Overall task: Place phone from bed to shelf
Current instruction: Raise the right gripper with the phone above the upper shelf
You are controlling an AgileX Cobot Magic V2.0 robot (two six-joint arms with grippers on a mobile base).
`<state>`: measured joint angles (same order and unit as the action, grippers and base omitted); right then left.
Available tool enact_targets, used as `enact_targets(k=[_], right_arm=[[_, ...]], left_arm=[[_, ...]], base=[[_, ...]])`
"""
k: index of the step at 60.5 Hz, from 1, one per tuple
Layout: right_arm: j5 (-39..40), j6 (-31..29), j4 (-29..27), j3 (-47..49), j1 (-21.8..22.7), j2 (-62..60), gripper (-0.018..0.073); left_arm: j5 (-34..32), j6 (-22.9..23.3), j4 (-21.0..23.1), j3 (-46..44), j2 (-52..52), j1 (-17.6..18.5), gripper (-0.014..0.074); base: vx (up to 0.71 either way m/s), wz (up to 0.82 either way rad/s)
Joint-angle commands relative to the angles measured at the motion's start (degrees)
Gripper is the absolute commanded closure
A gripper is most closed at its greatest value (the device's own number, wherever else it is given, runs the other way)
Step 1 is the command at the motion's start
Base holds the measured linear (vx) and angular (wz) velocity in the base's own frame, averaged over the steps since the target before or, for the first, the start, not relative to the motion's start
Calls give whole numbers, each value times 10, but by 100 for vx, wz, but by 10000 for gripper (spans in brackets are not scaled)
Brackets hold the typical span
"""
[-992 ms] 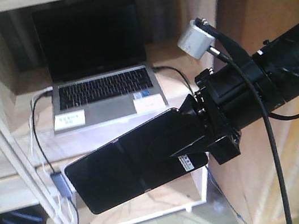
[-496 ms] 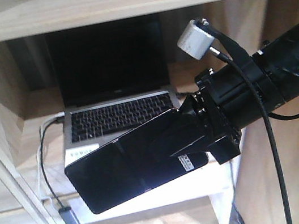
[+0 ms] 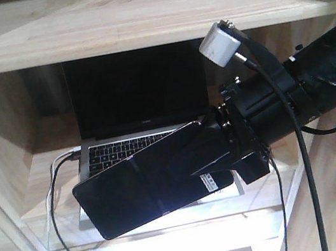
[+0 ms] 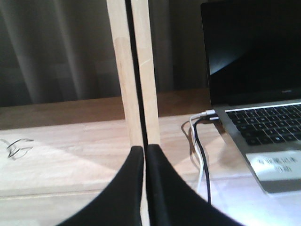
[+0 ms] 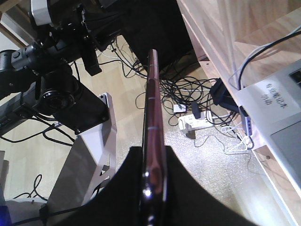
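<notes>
Black phone [image 3: 146, 190]: gripped by one short end in my right pincer [image 5: 153, 153]. The rest of the slab sticks out past my fingertips, tilted, with its glossy face and the crease across its middle towards the front camera.
Right pincer: clenched on the phone, one finger pressed against each flat face. From my wrist I see only its thin pinkish edge running straight ahead.
Sticker [image 3: 211, 182]: small and white, on the phone's face, just beside my grip.
Where the phone is: in the air in front of the shelf [image 3: 139, 27], resting on no plank. My wrist view shows floor beneath it and the shelf off to the right.
Shelf: pale, grained wood. One thick plank is above my right pincer, and another lower down carries a laptop.
Laptop [image 3: 138, 98]: grey and open with a dark screen, behind the phone, which hides part of its keyboard.
Cables [image 3: 54, 196]: one white and one black, plugged into the laptop's side beyond the phone's free end and hanging down.
Left pincer [image 4: 144, 157]: fingers pressed together with nothing between them.
Uprights [image 4: 136, 70]: two pale wooden posts side by side, straight ahead of my left fingertips. The laptop is to their right.
Floor under the right pincer: a tangle of cords and a white power strip [image 5: 195, 123].
</notes>
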<state>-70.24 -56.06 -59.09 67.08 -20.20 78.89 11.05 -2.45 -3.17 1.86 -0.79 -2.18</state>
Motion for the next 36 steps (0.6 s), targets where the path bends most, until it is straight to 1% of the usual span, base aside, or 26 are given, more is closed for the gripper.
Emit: enact_targets(k=[1,17,36], right_arm=[[-35,-5,-49,15,2,-20,560],[-35,-5,-49,15,2,-20,560],[-36,-5,-49,15,2,-20,560]], left_arm=[[-41,2,3,-15,-6,0,596],[-41,2,3,-15,-6,0,596],[-41,2,3,-15,-6,0,596]], base=[[10,-1],[7,-1],[1,0]])
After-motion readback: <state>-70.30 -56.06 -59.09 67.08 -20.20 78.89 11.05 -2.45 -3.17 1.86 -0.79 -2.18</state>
